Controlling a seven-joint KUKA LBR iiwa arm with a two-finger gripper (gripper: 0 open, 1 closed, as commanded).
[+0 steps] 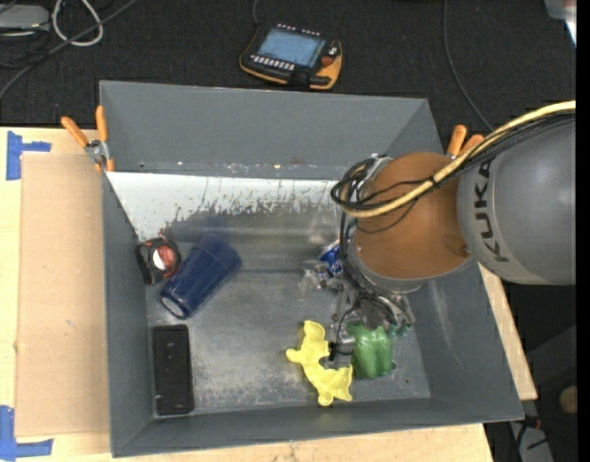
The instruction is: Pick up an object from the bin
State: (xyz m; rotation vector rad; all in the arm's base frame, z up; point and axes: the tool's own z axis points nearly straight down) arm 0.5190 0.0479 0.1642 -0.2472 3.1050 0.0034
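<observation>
My gripper (pixel 346 338) hangs low over the front right part of the bin, under the orange wrist cover. It sits between two things. A green lumpy object (pixel 374 354) lies just right of it, touching or nearly touching it. A yellow soft toy-like piece (pixel 320 366) lies just left of it and below. I cannot tell whether either one is held. A small blue and white item (pixel 328 258) peeks out behind the wrist.
A dark blue cup (pixel 198 275) lies on its side at the left, next to a small red and black round tape measure (pixel 160 257). A flat black rectangular block (pixel 171 369) rests by the front left wall. The arm comes in from the right.
</observation>
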